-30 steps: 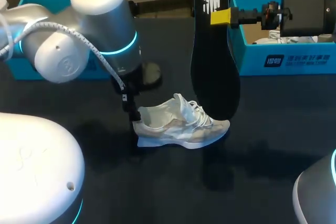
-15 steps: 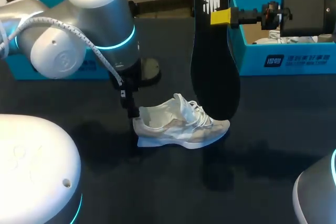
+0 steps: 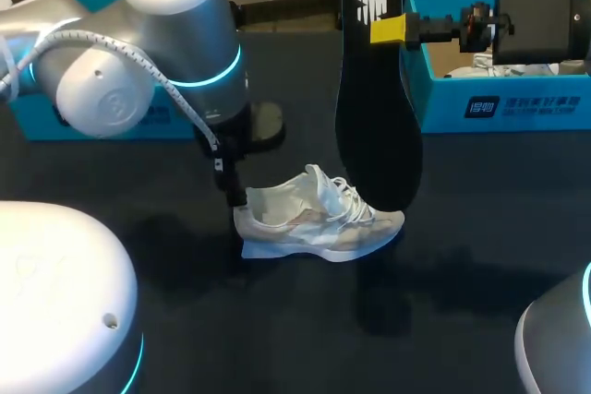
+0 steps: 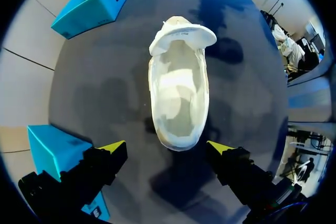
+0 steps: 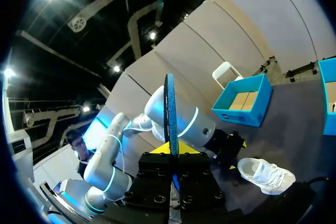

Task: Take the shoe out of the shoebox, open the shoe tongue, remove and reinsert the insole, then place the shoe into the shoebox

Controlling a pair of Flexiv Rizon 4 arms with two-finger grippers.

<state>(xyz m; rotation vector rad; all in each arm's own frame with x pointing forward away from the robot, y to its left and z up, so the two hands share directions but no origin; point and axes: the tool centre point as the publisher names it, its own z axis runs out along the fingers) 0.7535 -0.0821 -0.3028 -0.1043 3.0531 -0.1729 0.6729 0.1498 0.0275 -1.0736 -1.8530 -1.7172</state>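
The white shoe (image 3: 319,214) sits upright on its sole just below and right of the centre of the head view, toe toward the right and heel toward the left. The left gripper (image 3: 236,202) comes down at that heel from the left arm (image 3: 175,34), whose silver joints fill the upper left of the frame. In the left wrist view the shoe (image 4: 178,93) lies straight ahead of the left gripper (image 4: 166,147). Its mouth is open and its tongue is folded forward. The two yellow tips stand wide apart, one either side of the heel. Whether either tip touches the heel is hard to judge; they look just clear of it.

The black insole (image 3: 377,99) hangs upright at the top centre of the head view. Its lower end is in front of the shoe's toe area, above the table. The right gripper (image 3: 388,29) is clamped on its upper part, reaching in from the upper right. The right wrist view shows the insole (image 5: 170,114) edge-on, rising from between the pinched fingers of the right gripper (image 5: 172,149), with the shoe (image 5: 265,176) lower down and off to one side.

The table (image 3: 277,320) is dark and matte. An open blue shoebox (image 3: 499,103) holding crumpled white paper (image 3: 517,66) stands at the upper right. A second blue box (image 3: 37,117) stands at the upper left, partly behind the left arm.
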